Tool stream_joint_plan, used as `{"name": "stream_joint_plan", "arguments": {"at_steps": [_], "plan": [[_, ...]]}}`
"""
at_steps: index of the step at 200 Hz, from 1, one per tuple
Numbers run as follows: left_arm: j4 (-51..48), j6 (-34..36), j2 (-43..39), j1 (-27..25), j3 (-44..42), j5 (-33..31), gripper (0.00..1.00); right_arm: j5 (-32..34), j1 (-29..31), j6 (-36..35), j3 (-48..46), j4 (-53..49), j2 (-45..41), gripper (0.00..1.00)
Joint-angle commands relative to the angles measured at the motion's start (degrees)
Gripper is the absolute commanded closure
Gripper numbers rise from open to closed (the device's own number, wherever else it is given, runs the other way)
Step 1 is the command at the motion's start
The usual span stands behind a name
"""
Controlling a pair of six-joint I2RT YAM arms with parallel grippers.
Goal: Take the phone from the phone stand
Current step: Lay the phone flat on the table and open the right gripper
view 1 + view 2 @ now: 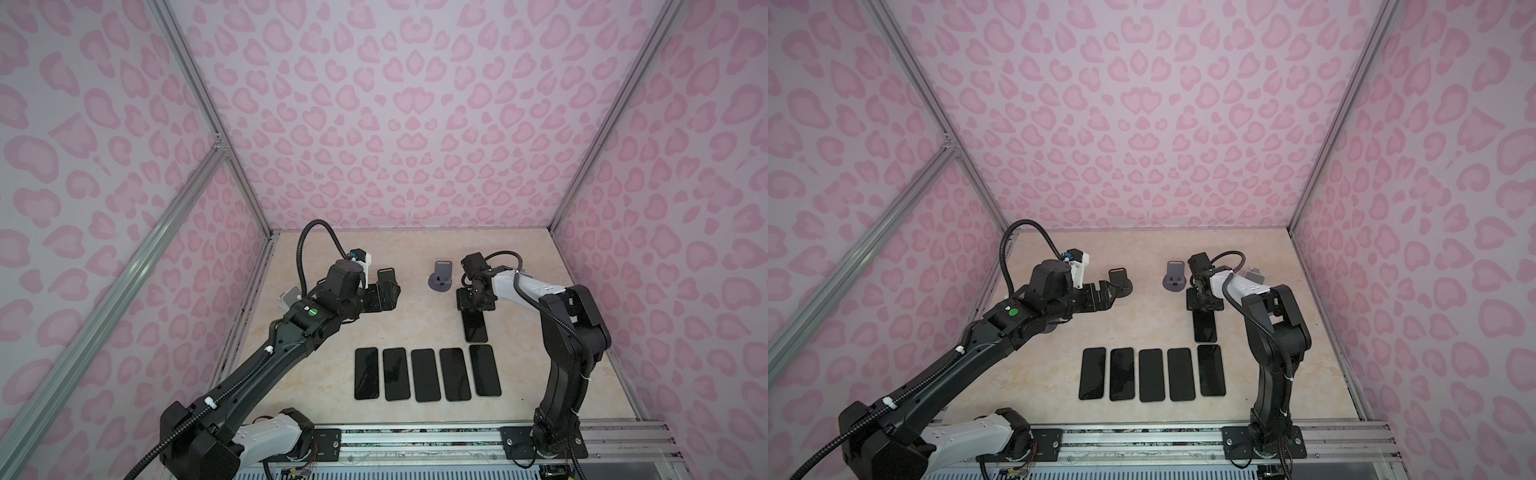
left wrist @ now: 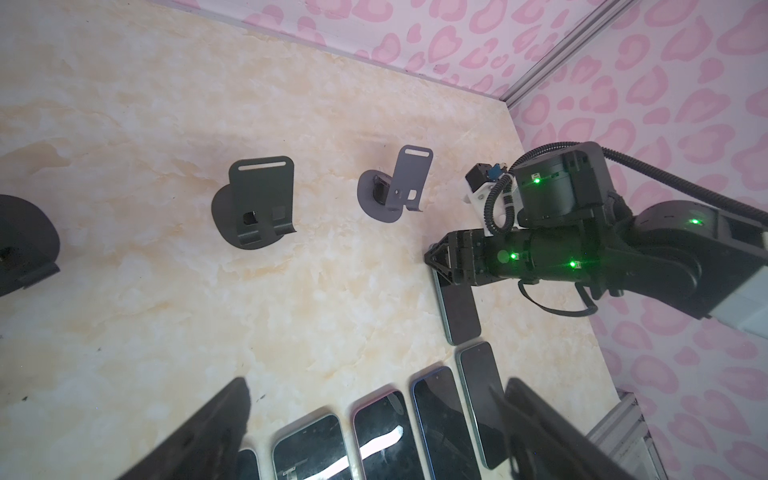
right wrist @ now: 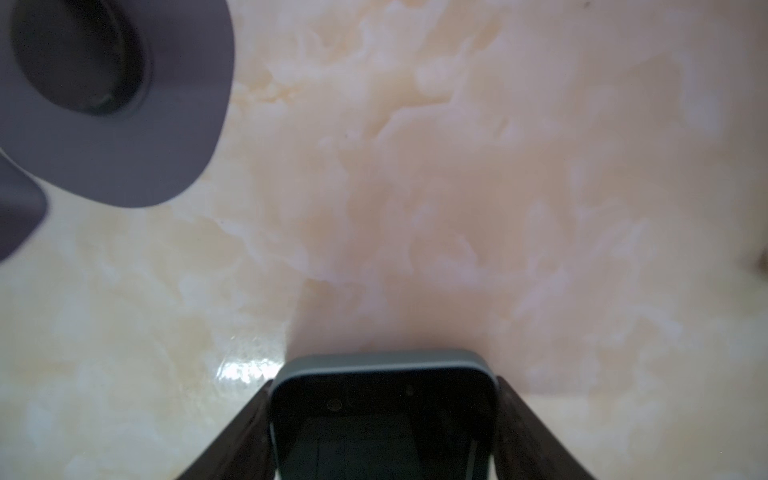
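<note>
Toward the back right of the table (image 1: 415, 249), the right gripper (image 1: 476, 309) is clamping the top end of the phone (image 1: 476, 328); in the right wrist view its fingers (image 3: 249, 415) are pressing against both long edges of the phone (image 3: 382, 415), so the jaws are standing at the phone's width and holding it. The phone is lying screen-up along the tabletop, out of the grey phone stand (image 1: 441, 276), which is standing just beside the gripper and apart from the phone; the left wrist view is showing that stand's (image 2: 399, 187) cradle bare. Nearer the front, a row of five phones (image 1: 427, 374) is lying flat, side by side, with the held phone's near end just behind the rightmost one. On the left, the left gripper (image 1: 1113, 291) is hovering beside a dark stand (image 1: 1119, 276); its jaws are spreading wide and gripping nothing, and the dark stand (image 2: 257, 199) is likewise carrying no phone.
</note>
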Motion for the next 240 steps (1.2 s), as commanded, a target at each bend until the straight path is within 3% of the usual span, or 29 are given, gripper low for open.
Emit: {"name": "stream_joint_plan", "arguments": {"at_steps": [1, 112, 240], "plan": [[1.6, 0.4, 0.1, 0.0, 0.0, -0.2, 0.04, -0.4, 0.1, 0.7, -0.2, 1.5, 0.6, 0.39], [1.5, 0.5, 0.0, 0.0, 0.1, 0.0, 0.04, 1.0, 0.9, 0.9, -0.5, 1.6, -0.6, 0.26], [1.4, 0.6, -0.3, 0.0, 0.2, 0.1, 0.04, 2.6, 1.6, -0.9, 1.3, -0.4, 1.5, 0.21]]}}
